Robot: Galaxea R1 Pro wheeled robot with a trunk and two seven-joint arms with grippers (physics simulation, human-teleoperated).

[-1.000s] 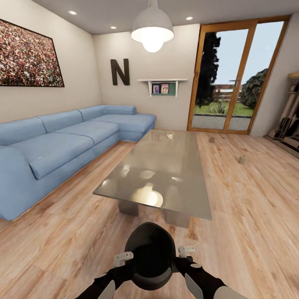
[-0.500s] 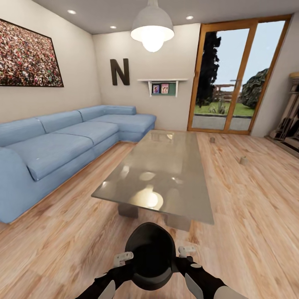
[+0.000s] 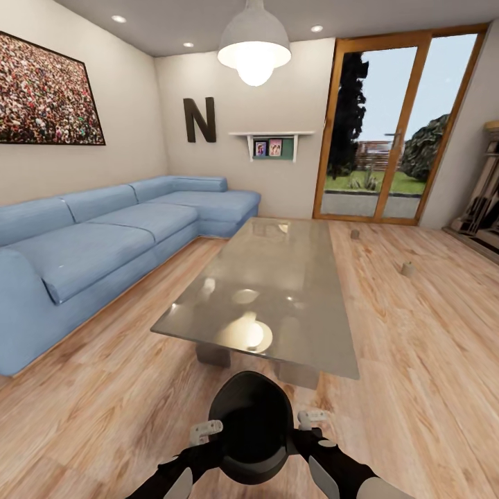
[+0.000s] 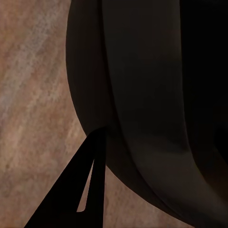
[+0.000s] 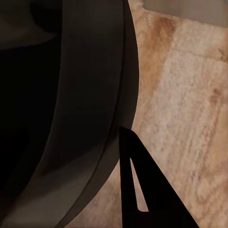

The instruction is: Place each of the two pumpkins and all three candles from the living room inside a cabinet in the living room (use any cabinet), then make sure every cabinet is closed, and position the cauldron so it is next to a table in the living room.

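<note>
Nearest the camera, the black cauldron hangs between both arms, carried low over the wooden floor. The left pincer presses one side of its belly and the right pincer the other, each set against the pot's wall (the wrist views show a dark finger lying along the glossy curve, another finger likewise on the right). How far each pincer is parted I cannot tell; the pot seems squeezed between the two arms rather than pinched by either.

Just beyond stands the low coffee table, its near edge facing the robot, the grey top glossy and reflecting the pendant lamp. The cauldron is near that edge but still off the floor, so the step in hand looks like setting it down beside the table. To do it well, I would keep both arms level, lower the pot straight to the floor just short of the near edge, and release both sides together so it does not roll or tip.

Further off, two small candles sit on the floor, well apart, right of the table. The blue sofa runs along the left, and the glass door closes the far wall.
</note>
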